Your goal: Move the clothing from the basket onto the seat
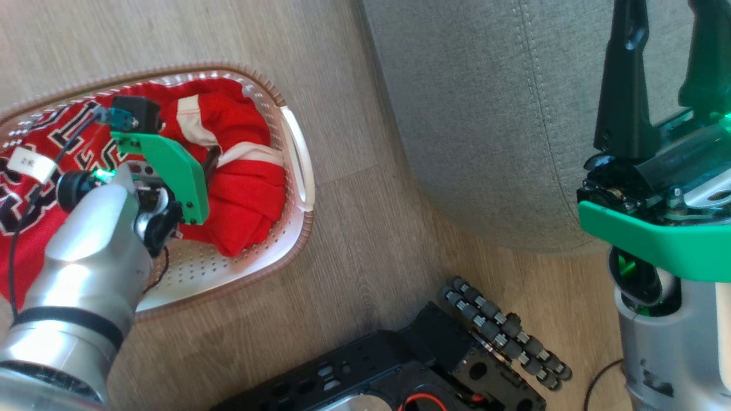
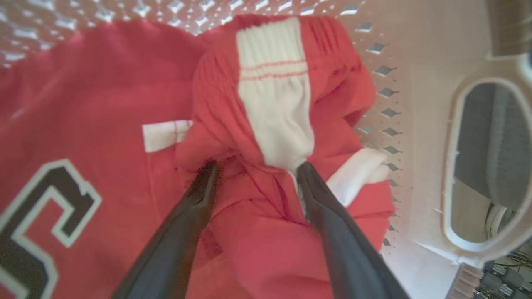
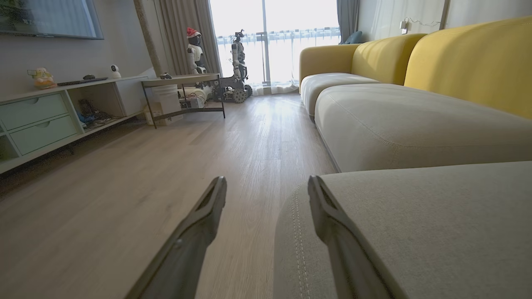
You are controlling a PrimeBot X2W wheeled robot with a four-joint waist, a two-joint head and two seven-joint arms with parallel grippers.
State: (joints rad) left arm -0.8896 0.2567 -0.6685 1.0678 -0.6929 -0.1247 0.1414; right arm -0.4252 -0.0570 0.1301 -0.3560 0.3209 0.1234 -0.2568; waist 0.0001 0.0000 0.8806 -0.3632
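**Head view.** One basket stands at the robot's left and one seat at the upper right, with a strip of bare floor between them. All the clothing lies inside the basket. Two garments can be counted: a lettered red jersey toward the far-left end, and a red piece with white trim bunched at the end nearer the seat. No plain white garment can be made out. The left arm reaches down into the basket, its fingers hidden under the green bracket. The right gripper stands over the seat edge, jaws spread with nothing between them. The left arm is by far the nearer to the clothing.

**Left wrist view.** The left gripper has its jaws parted, not clenched. Both tips press into the trimmed piece, one on each side of a raised fold. The fold's white band runs away from the tips along the fingers' own direction, so the ridge lies straight ahead and lengthwise between the jaws. Judgement: a squeeze would close across the fold's short way; nothing is grasped yet. The jersey lies left of the fingers and the basket handle right of them.

**Right wrist view.** The right jaws are released and empty. One finger is over the seat's stitched corner, the other over the floor. Three grey-green cushions lie in a row, and the seat is the nearest
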